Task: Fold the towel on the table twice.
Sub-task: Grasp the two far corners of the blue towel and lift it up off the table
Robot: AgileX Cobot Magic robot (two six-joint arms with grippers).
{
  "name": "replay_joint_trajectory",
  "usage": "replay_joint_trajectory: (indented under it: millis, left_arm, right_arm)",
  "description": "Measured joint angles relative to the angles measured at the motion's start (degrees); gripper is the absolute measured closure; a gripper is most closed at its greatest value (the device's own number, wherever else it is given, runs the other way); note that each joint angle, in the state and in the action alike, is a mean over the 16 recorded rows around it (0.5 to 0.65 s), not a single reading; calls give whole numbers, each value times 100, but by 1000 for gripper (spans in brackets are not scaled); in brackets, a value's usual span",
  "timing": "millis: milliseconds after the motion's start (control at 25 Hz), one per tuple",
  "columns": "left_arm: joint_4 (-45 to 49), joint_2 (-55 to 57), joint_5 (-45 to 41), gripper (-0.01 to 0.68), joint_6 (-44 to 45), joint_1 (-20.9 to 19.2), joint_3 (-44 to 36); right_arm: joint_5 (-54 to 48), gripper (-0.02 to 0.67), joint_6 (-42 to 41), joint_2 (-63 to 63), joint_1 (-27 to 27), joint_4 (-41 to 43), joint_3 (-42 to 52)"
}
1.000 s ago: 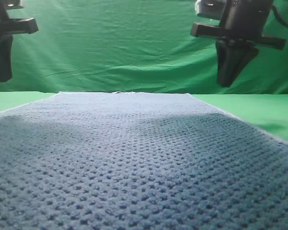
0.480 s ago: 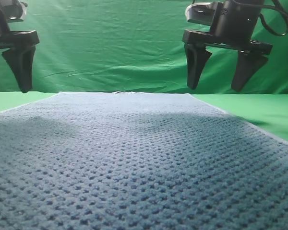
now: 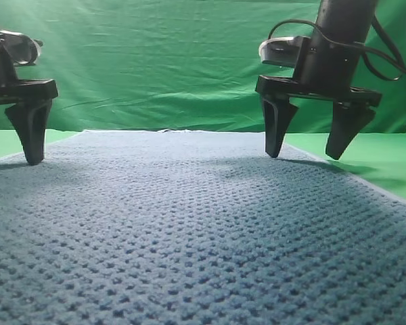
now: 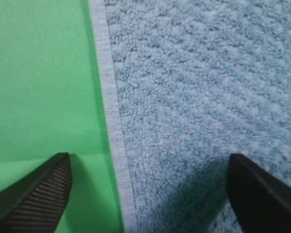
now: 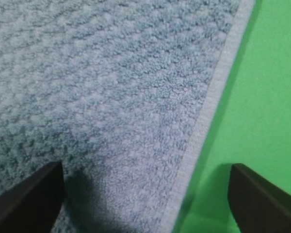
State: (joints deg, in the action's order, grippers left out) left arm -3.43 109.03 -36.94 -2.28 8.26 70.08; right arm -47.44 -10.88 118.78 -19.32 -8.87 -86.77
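The blue-grey waffle-knit towel (image 3: 203, 223) lies flat on the green table (image 3: 386, 159) and fills most of the exterior view. My right gripper (image 3: 307, 154) hangs open over the towel's far right edge, with one finger (image 3: 277, 128) above the towel and the other above the table. In the right wrist view the pale hem (image 5: 203, 121) runs between its spread fingertips (image 5: 48, 187). Only one finger (image 3: 28, 132) of my left gripper shows at the far left edge. The left wrist view shows that gripper (image 4: 148, 162) open, straddling the hem (image 4: 109, 121). Neither holds anything.
A wrinkled green backdrop cloth (image 3: 162, 61) hangs behind the table. Bare green table cloth shows left of the towel (image 4: 39, 73) and right of it (image 5: 266, 97). The right arm's cable (image 3: 392, 57) loops beside its wrist.
Both grippers have gone from shut to wide open. They have come down from high above to just over the towel's far left and right edges.
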Motion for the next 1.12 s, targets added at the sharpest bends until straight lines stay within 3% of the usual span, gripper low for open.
replay_joint_trajectory:
  millis: [240, 400, 880, 1000, 1120]
  left_arm:
    - [30, 122, 46, 37, -2, 3, 31]
    - [57, 150, 76, 91, -2, 4, 45]
    - [0, 143, 93, 536, -2, 4, 67]
    - [-51, 69, 19, 624, -2, 4, 141]
    - [-117, -60, -71, 662, -2, 4, 306]
  right_arm:
    - [-17, 40, 0, 117, 0, -5, -18]
    - [-51, 121, 0, 140, 0, -37, -35]
    - [-249, 549, 3, 138, 0, -190, -70]
    - [-305, 616, 8, 63, 0, -202, -114]
    - [-335, 643, 14, -63, -1, -204, -234]
